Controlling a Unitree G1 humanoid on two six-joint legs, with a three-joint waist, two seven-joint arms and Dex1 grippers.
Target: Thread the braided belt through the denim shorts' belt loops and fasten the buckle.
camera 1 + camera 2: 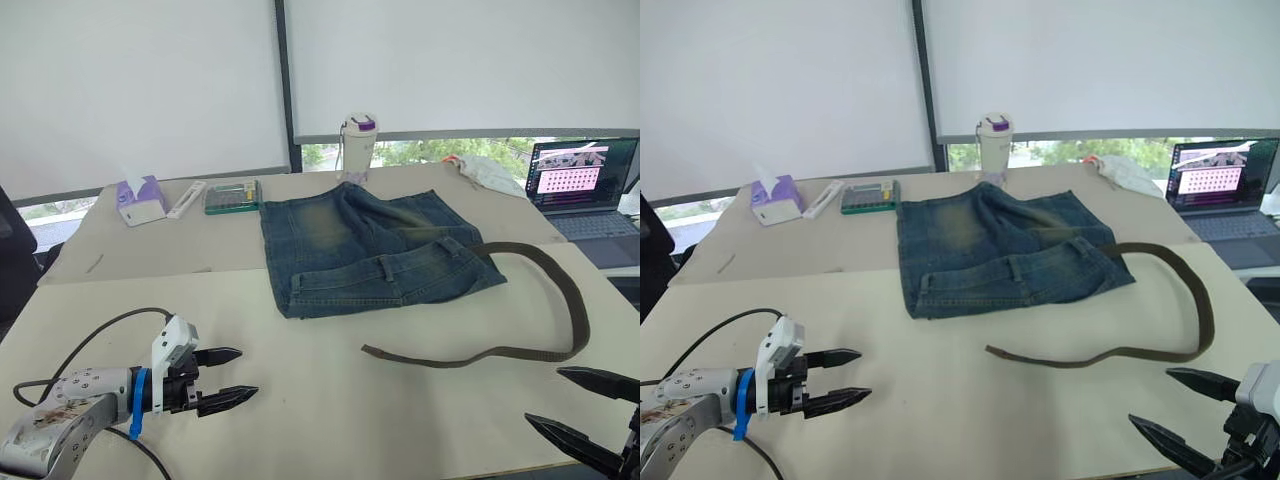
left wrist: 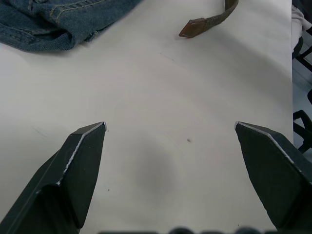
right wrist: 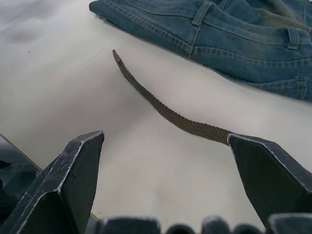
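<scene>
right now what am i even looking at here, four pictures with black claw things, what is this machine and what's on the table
This is a humanoid robot with two arms, each ending in a two-fingered black gripper. The two wide pictures come from a stereo camera on its head, looking down over a pale table. The left gripper and right gripper hover low over the near edge, both open and holding nothing.

The other two pictures come from cameras on the wrists, looking out between each gripper's own fingers.

On the table lie denim shorts and a braided belt, which curves from the shorts' waistband round to a free tip on the bare surface. Further back stand a tissue box, a white bottle and, at the right, an open laptop.
</scene>
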